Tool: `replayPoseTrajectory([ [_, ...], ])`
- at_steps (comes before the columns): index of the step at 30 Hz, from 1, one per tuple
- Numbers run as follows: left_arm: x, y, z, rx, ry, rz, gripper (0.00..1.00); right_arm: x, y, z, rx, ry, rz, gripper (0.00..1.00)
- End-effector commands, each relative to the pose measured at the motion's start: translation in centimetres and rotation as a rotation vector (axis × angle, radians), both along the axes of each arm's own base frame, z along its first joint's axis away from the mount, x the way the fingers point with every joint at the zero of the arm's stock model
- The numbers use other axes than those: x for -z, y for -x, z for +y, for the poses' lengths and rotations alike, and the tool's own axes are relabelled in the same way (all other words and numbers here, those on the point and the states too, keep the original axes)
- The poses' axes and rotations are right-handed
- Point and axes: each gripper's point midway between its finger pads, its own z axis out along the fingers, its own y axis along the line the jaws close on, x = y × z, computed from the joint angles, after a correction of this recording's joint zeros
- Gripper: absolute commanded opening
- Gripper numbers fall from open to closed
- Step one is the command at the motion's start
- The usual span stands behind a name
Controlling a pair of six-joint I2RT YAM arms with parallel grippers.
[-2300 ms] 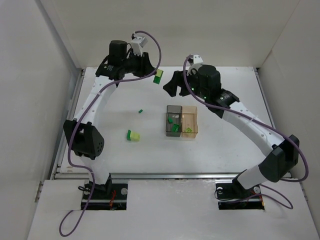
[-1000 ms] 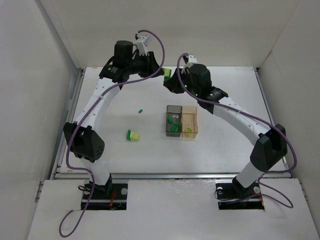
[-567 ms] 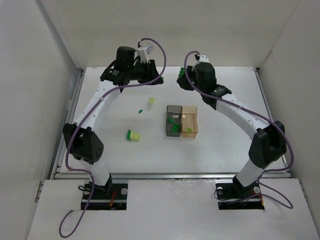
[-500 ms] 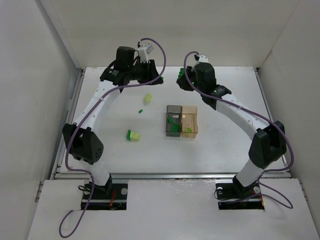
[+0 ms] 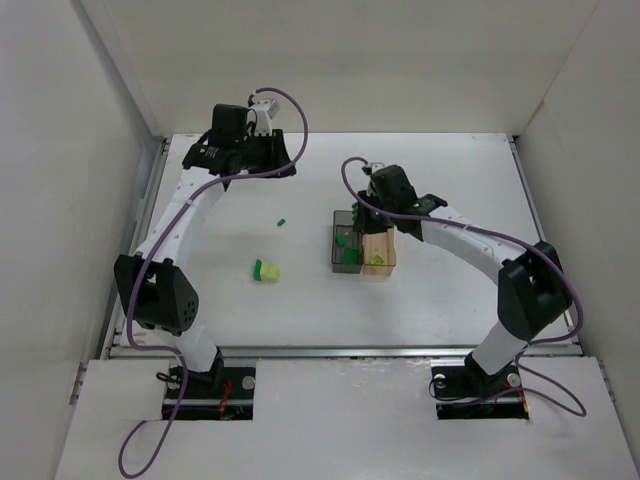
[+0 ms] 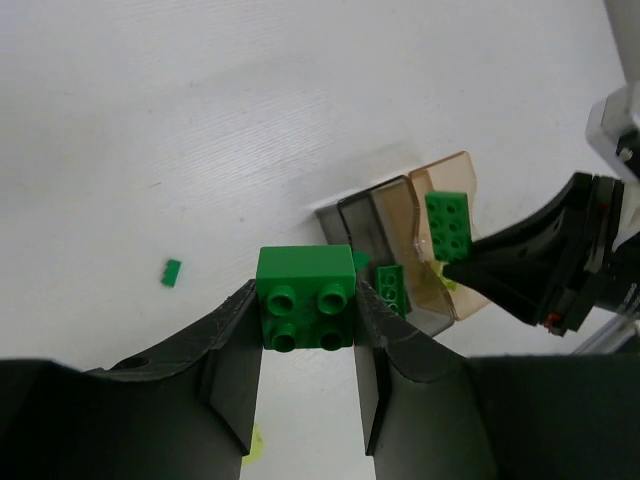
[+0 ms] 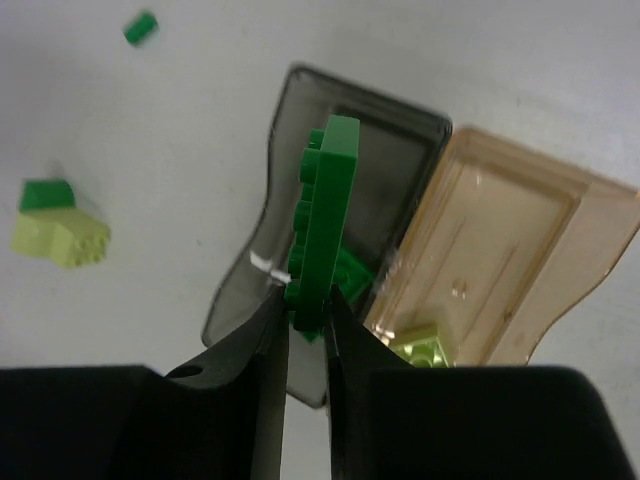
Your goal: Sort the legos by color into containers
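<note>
My left gripper (image 6: 305,305) is shut on a dark green square lego (image 6: 305,300), held above the table's back left (image 5: 283,166). My right gripper (image 7: 305,300) is shut on a thin dark green plate (image 7: 322,220), held edge-on over the smoky grey container (image 7: 290,140) (image 5: 346,262). The amber container (image 7: 560,230) (image 5: 381,268) adjoins it on the right. A dark green lego (image 7: 352,270) lies in the grey one and a pale yellow-green one (image 7: 420,345) in the amber one. On the table lie a tiny green lego (image 5: 282,221) and a green-and-pale pair (image 5: 265,270).
White walls close off the table on the left, back and right. The left arm's purple cable (image 5: 290,105) loops above the back of the table. The white table surface (image 5: 450,290) lies right of the containers.
The grippers have drawn apart. The right one came forward and down over the grey container with the green plate; the left moved slightly down and left. A pale piece seen falling is no longer visible.
</note>
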Motion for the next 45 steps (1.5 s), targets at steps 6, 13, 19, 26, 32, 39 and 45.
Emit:
replayPoseTrajectory([
  [6, -1.9, 0.4, 1.0, -0.013, -0.032, -0.085, 0.00, 1.8, 2.8, 0.8, -0.140, 0.037, 0.094, 0.47],
  [13, -0.9, 0.6, 1.0, -0.013, -0.037, -0.066, 0.00, -0.4, 3.0, 1.2, -0.175, 0.010, 0.060, 0.64],
  [19, -0.1, 1.2, -0.2, 0.045, -0.064, -0.081, 0.00, -6.7, 1.6, -2.4, -0.021, -0.038, -0.072, 0.84],
  [26, 2.0, 2.7, -6.0, 0.325, -0.102, -0.127, 0.00, -10.2, 0.2, -9.5, 0.194, -0.033, -0.158, 0.87],
  [32, 8.4, 3.5, -15.1, 0.590, -0.198, -0.115, 0.00, -10.5, 0.8, -12.9, 0.321, -0.014, -0.181, 0.87],
  [39, 13.3, 4.0, -19.2, 0.652, -0.240, -0.078, 0.00, -11.6, 2.4, -14.6, 0.373, -0.001, -0.196, 0.87],
  [45, 15.2, 5.9, -21.5, 0.701, -0.257, -0.080, 0.09, -11.6, 3.6, -15.6, 0.381, 0.026, -0.209, 0.87],
])
